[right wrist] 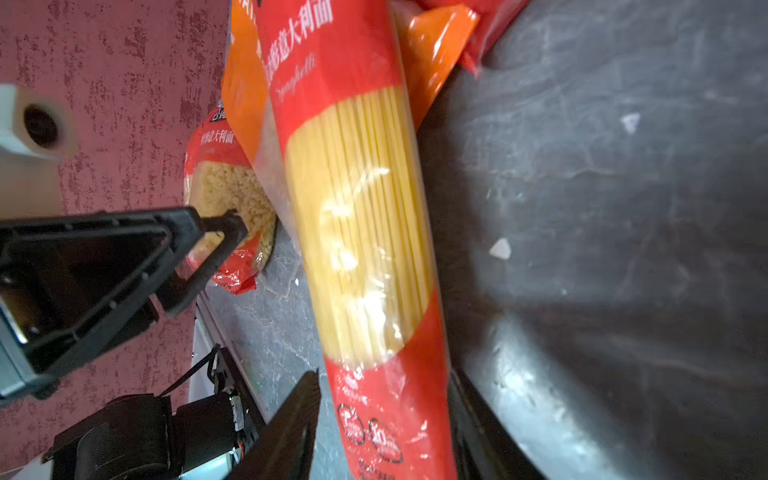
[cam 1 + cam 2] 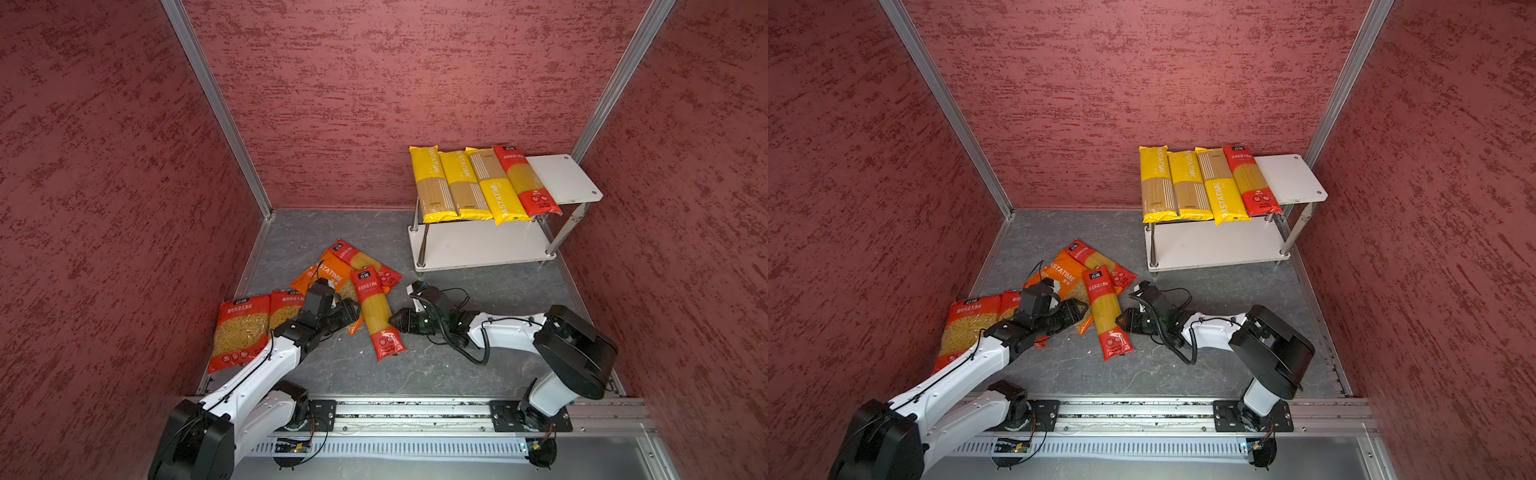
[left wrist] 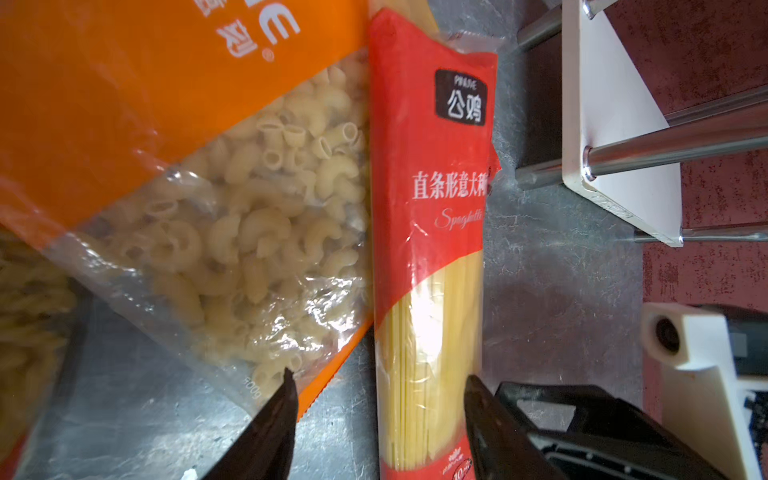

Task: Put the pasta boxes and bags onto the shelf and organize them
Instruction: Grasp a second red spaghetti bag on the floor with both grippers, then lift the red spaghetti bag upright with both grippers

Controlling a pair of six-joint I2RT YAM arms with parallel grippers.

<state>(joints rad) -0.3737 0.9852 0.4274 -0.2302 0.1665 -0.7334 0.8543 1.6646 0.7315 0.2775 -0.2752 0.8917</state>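
The red pack is lying on the counter, its top end resting on the orange bag, well apart from the shelf. The left fingers and right fingers, both parted, are flanking it from opposite sides.

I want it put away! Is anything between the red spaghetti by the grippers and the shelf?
Yes: the lower end of another red spaghetti pack and the right gripper are between this pack and the shelf, whose top board's right end is free.
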